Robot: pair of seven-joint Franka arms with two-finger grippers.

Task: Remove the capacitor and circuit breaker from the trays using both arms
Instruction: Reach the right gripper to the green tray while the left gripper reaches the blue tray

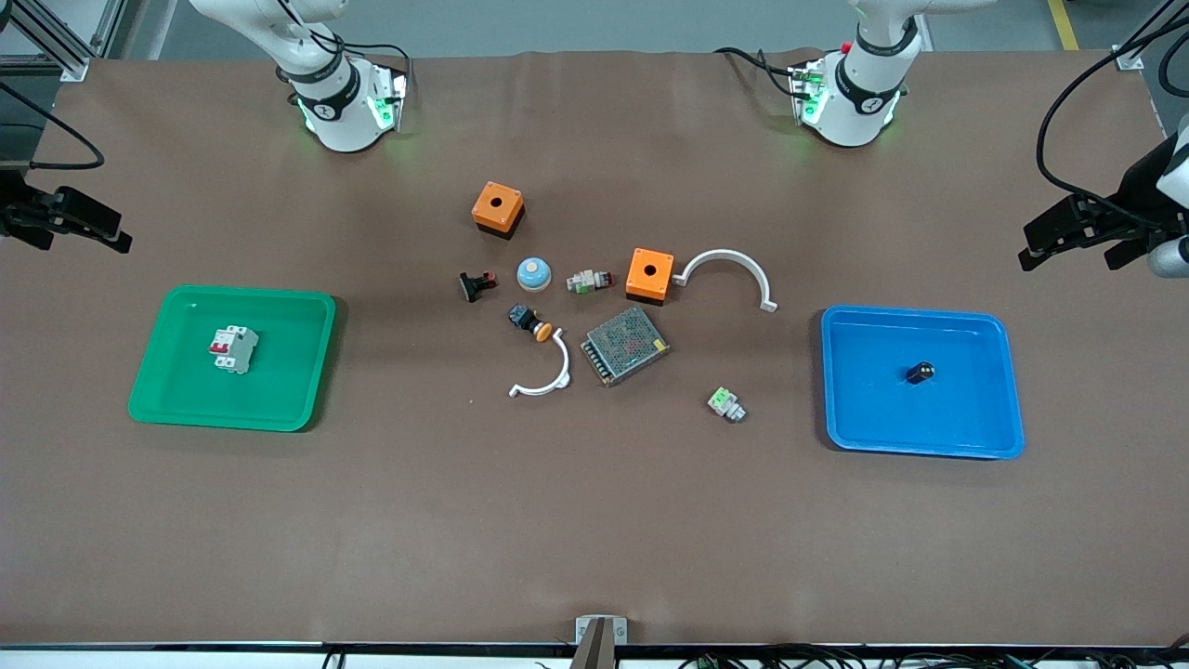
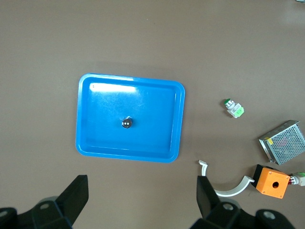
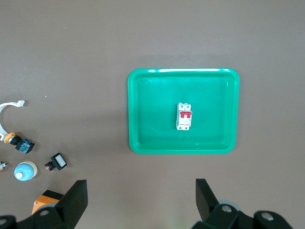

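The capacitor (image 1: pixel 921 373), a tiny black cylinder, lies in the blue tray (image 1: pixel 985 432) toward the left arm's end; it also shows in the left wrist view (image 2: pixel 127 123). The breaker (image 1: pixel 232 349), white-grey with a red switch, lies in the green tray (image 1: pixel 176 400) toward the right arm's end; it also shows in the right wrist view (image 3: pixel 184 116). My left gripper (image 2: pixel 143 191) is open and empty, high up beside the blue tray (image 2: pixel 95 148). My right gripper (image 3: pixel 142 191) is open and empty, high up beside the green tray (image 3: pixel 143 143).
Between the trays lie two orange boxes (image 1: pixel 498 208) (image 1: pixel 649 274), a blue-domed button (image 1: pixel 534 273), a black-and-red clip part (image 1: pixel 477 285), a push button with orange cap (image 1: pixel 530 322), a metal mesh box (image 1: pixel 624 346), two white arcs (image 1: pixel 729 269) (image 1: pixel 548 376) and two white-and-green modules (image 1: pixel 726 404) (image 1: pixel 589 280).
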